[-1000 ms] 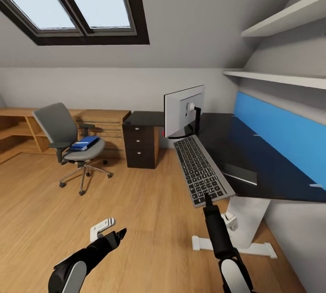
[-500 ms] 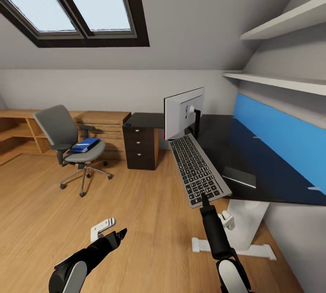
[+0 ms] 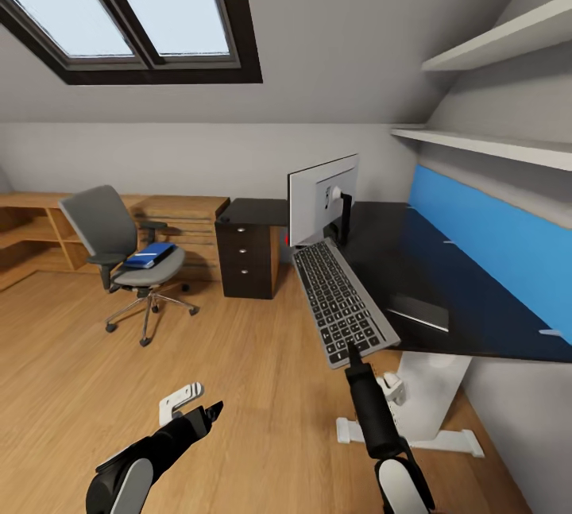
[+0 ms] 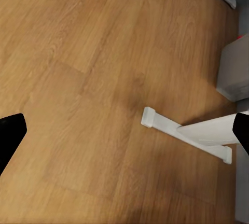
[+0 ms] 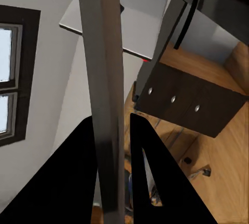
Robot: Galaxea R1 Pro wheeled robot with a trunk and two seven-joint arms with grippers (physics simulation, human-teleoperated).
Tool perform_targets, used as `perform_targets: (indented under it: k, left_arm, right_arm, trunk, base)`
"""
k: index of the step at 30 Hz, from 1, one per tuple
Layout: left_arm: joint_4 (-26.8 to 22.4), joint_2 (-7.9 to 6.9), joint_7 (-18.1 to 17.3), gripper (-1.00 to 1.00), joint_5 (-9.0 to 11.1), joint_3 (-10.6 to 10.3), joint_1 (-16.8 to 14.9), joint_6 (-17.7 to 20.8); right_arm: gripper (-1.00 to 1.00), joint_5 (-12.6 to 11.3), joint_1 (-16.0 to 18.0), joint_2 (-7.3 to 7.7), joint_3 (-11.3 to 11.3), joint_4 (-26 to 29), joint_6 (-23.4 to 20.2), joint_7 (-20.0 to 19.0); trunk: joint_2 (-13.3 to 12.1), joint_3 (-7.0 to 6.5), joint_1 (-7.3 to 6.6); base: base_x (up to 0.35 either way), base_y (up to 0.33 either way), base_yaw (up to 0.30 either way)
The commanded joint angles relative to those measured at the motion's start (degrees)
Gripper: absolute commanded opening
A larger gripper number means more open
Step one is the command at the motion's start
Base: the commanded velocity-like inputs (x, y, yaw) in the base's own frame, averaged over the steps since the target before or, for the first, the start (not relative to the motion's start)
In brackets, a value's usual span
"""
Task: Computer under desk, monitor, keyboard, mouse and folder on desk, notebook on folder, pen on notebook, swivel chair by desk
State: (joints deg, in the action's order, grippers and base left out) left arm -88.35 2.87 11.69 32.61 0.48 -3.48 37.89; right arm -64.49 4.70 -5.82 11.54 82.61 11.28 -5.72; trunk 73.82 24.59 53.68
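The right gripper [image 3: 350,353] has its jaws clamped on the near short edge of the keyboard [image 3: 340,299], which the right wrist view shows edge-on between the two black fingers [image 5: 150,162]. The keyboard's long axis runs away from the jaws toward the monitor [image 3: 322,197], its far end just short of the screen's foot, its body hanging tilted over the front edge of the black tabletop [image 3: 429,276] (not yet lying flat, I judge). The left gripper [image 3: 208,411], jaws spread and empty, hangs low over the floor, well apart from the folder [image 3: 148,253] on the swivel chair [image 3: 127,252]
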Motion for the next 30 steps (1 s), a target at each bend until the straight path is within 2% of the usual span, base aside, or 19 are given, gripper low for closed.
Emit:
perform_targets:
  k: [1, 2, 4, 5, 6, 8, 10, 12, 17, 20, 21, 22, 24, 27, 30]
  left_arm:
    - [-0.1, 0.03, 0.4, 1.0, 0.6, 0.1, 0.0, 0.2]
    - [-0.1, 0.03, 0.4, 1.0, 0.6, 0.1, 0.0, 0.2]
    - [-0.1, 0.03, 0.4, 1.0, 0.6, 0.1, 0.0, 0.2]
    - [-0.1, 0.03, 0.4, 1.0, 0.6, 0.1, 0.0, 0.2]
    - [0.0, 0.03, 0.4, 1.0, 0.6, 0.1, 0.0, 0.3]
    - [0.0, 0.03, 0.4, 1.0, 0.6, 0.1, 0.0, 0.3]
    - [0.0, 0.03, 0.4, 1.0, 0.6, 0.1, 0.0, 0.3]
    - [0.0, 0.03, 0.4, 1.0, 0.6, 0.1, 0.0, 0.3]
    - [0.0, 0.03, 0.3, 1.0, 0.6, 0.1, 0.0, 0.3]
    - [0.0, 0.03, 0.3, 1.0, 0.6, 0.1, 0.0, 0.3]
    - [0.0, 0.03, 0.3, 1.0, 0.6, 0.1, -0.1, 0.3]
    - [0.0, 0.03, 0.3, 1.0, 0.6, 0.1, 0.0, 0.3]
    - [0.0, 0.03, 0.3, 1.0, 0.6, 0.1, 0.0, 0.3]
    - [0.0, 0.03, 0.3, 1.0, 0.7, 0.1, 0.0, 0.3]
    - [0.0, 0.03, 0.4, 1.0, 0.7, 0.1, 0.0, 0.3]
  right_arm:
    - [-1.0, 0.5, 0.0, 0.04, 0.5, -0.4, 0.3, -0.4]
    - [-1.0, 1.2, 0.0, 0.06, 0.7, -0.7, 0.3, -0.4]
    - [-1.0, 5.4, 0.0, -0.06, 1.2, -1.7, 0.3, -0.1]
    - [-1.0, 6.7, 0.0, -0.1, 1.3, -1.9, 0.3, -0.1]
    - [-1.0, 10.4, 0.0, -0.23, 1.5, -2.5, 0.3, 0.3]
    - [-1.0, 13.5, 0.0, -0.39, 1.6, -2.9, 0.3, 0.8]
    - [-1.0, 15.0, 0.0, -0.58, 1.7, -3.0, 0.3, 1.3]
    - [-1.0, 18.1, 0.0, -0.98, 1.8, -3.2, 0.3, 2.4]
    - [-1.0, 21.1, 0.0, -1.1, 2.2, -4.0, 0.3, 4.4]
    - [-1.0, 25.7, 0.1, -1.62, 3.2, -5.5, 0.3, 7.7]
    - [-1.0, 30.5, 0.1, -2.54, 3.8, -6.9, 0.3, 10.5]
    - [-1.0, 36.4, 0.1, -3.65, 4.5, -8.8, 0.3, 13.5]
    - [-1.0, 50.6, 0.1, -4.18, 6.1, -12.6, 0.2, 20.0]
    - [-1.0, 54.0, 0.1, -4.18, 7.2, -13.2, 0.2, 21.7]
    - [-1.0, 55.4, 0.1, -4.18, 7.9, -13.8, 0.3, 22.4]
  trunk:
    - [0.0, 0.06, 0.0]
    - [0.0, 0.06, 0.0]
    - [0.0, 0.06, 0.0]
    - [0.0, 0.06, 0.0]
    - [0.0, 0.06, 0.0]
    - [0.0, 0.06, 0.0]
    - [0.0, 0.06, 0.0]
    - [0.0, 0.06, 0.0]
    - [0.0, 0.06, 0.0]
    - [0.0, 0.06, 0.0]
    - [0.0, 0.06, 0.0]
    - [0.0, 0.06, 0.0]
    - [0.0, 0.06, 0.0]
    - [0.0, 0.06, 0.0]
    - [0.0, 0.06, 0.0]
  base:
    - [0.0, 0.0, 0.0]
    - [0.0, 0.0, 0.0]
    - [0.0, 0.0, 0.0]
    - [0.0, 0.0, 0.0]
    - [0.0, 0.0, 0.0]
    - [0.0, 0.0, 0.0]
    - [0.0, 0.0, 0.0]
    - [0.016, 0.017, 0.0]
    - [0.137, 0.141, 0.0]
    - [0.205, 0.21, 0.0]
    - [0.212, 0.218, 0.0]
    - [0.203, 0.214, 0.0]
    - [0.083, 0.088, 0.0]
    - [0.022, 0.024, 0.0]
    - [0.042, 0.039, 0.0]
